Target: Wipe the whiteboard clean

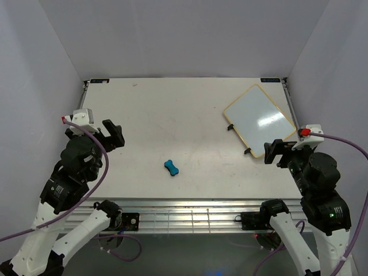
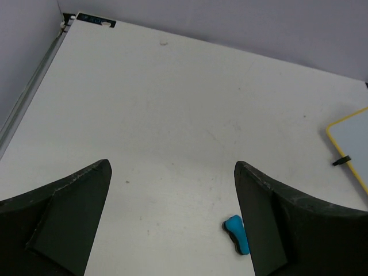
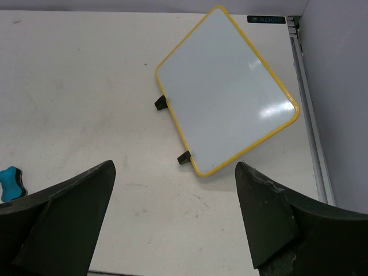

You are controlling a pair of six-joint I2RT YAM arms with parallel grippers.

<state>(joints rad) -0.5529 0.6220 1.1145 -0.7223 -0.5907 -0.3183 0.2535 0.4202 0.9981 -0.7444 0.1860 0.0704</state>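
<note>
The whiteboard [image 1: 260, 119] lies flat at the right of the table, white with a yellow frame and two black feet on its near-left edge. Its face shows no marks in the right wrist view [image 3: 227, 92]; a corner shows in the left wrist view [image 2: 352, 144]. A teal bone-shaped eraser [image 1: 172, 168] lies near the table's middle front, also in the left wrist view [image 2: 237, 233] and the right wrist view [image 3: 11, 183]. My left gripper [image 1: 115, 136] is open and empty at the left. My right gripper [image 1: 277, 153] is open and empty, just in front of the board's near corner.
The table [image 1: 172, 115] is a pale surface with a metal rail along its front edge [image 1: 184, 210] and grey walls on three sides. A small black label sits at the far right corner [image 1: 269, 80].
</note>
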